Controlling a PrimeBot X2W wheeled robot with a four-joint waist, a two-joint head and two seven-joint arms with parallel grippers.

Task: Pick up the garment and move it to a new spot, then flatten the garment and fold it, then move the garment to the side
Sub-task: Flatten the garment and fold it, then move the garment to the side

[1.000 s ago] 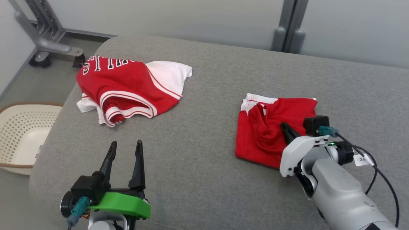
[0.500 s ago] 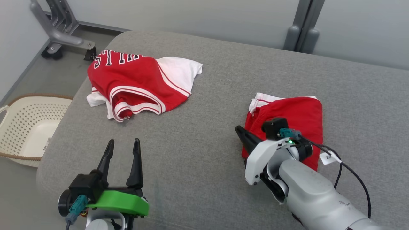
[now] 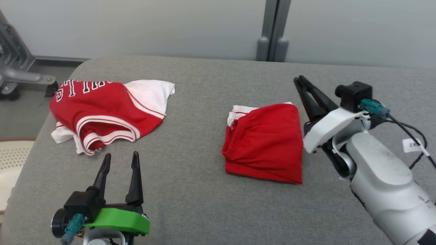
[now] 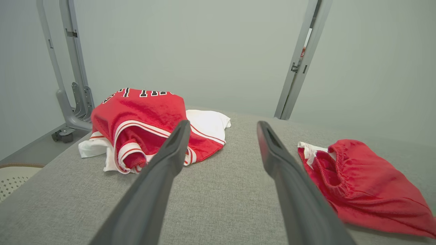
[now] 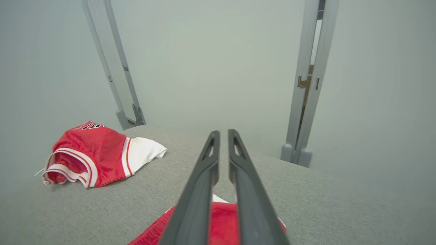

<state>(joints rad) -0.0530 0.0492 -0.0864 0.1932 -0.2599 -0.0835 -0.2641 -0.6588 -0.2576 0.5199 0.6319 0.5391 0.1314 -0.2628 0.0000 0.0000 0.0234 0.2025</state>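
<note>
The garment, a pair of red shorts [image 3: 265, 143] with a white waistband edge, lies folded in a rough square on the grey cushion [image 3: 204, 190]; it also appears in the left wrist view [image 4: 368, 183] and low in the right wrist view [image 5: 225, 221]. My right gripper [image 3: 298, 79] hovers above the shorts' far right corner, off the cloth. Its fingers [image 5: 223, 132] stand a thin slit apart with nothing between them. Near the front left edge, my left gripper [image 3: 121, 154] stands open and empty, its fingers [image 4: 223, 123] pointing at bare cushion.
A red and white jersey [image 3: 98, 105] with black lettering lies crumpled at the cushion's far left [image 4: 143, 112] [image 5: 92, 153]. A cream perforated basket [image 3: 13, 149] sits on the floor to the left. A grey metal frame [image 3: 20, 75] and post [image 3: 272, 34] stand behind.
The camera has swung. My right gripper has lifted off the red shorts and now sits beyond their right edge. The shorts lie flatter. My left gripper holds its pose.
</note>
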